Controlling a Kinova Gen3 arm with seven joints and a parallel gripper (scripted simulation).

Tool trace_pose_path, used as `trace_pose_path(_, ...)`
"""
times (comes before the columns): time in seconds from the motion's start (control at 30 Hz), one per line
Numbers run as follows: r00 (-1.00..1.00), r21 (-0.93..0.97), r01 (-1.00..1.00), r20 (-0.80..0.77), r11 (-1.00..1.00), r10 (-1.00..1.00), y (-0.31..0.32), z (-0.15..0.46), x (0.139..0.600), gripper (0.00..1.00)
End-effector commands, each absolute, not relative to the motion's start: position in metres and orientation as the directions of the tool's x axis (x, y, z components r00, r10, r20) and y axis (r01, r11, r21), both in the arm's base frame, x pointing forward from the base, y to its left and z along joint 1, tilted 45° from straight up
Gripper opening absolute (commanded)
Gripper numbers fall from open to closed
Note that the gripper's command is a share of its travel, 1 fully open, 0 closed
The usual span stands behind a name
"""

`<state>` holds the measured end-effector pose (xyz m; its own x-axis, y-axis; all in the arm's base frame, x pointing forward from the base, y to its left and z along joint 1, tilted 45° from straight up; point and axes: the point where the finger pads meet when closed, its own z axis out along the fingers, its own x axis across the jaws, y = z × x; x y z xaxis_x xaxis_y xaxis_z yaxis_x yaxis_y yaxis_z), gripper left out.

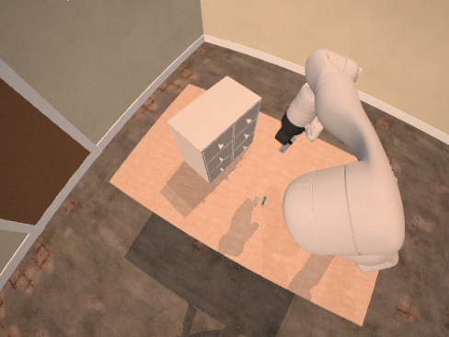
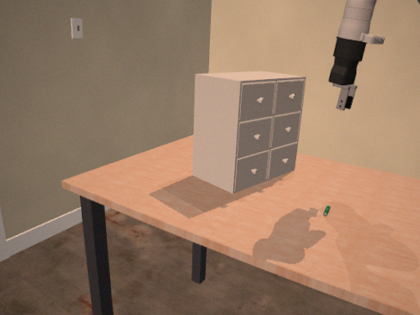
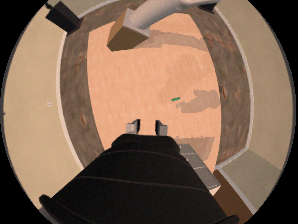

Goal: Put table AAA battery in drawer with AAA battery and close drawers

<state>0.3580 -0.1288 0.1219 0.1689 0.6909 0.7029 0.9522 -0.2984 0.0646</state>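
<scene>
The green AAA battery [image 1: 264,201] [image 2: 327,211] [image 3: 175,99] lies on the table in front of the chest, to its right in the exterior view. The white chest [image 1: 213,112] [image 2: 215,133] stands upright, with six grey drawers in two columns of three, each with a white knob. All six look pushed in, and their contents are hidden. A corner of the chest [image 3: 212,190] shows at the lower right of the wrist view. My gripper [image 1: 285,148] [image 2: 345,108] [image 3: 147,124] is open and empty, high above the table, to the side of the chest's front and away from the battery.
The table [image 1: 152,152] [image 2: 142,165] [image 3: 115,80] bears the chest near its far left part. The arm's base [image 3: 129,35] stands at the top of the wrist view. In the top view the thick arm covers the table's right part. Shadows of arm and chest fall across the wood.
</scene>
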Motion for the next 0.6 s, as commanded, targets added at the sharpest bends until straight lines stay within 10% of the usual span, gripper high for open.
trace_pose_path(0.0, 0.175, 0.094, 0.938, 0.705, -0.335, 0.687, -0.124, 0.119, 0.359, 0.67)
trace_pose_path(0.57, 0.174, 0.325, 0.782, 0.706, -0.532, 0.687, -0.101, 0.088, 0.395, 0.67)
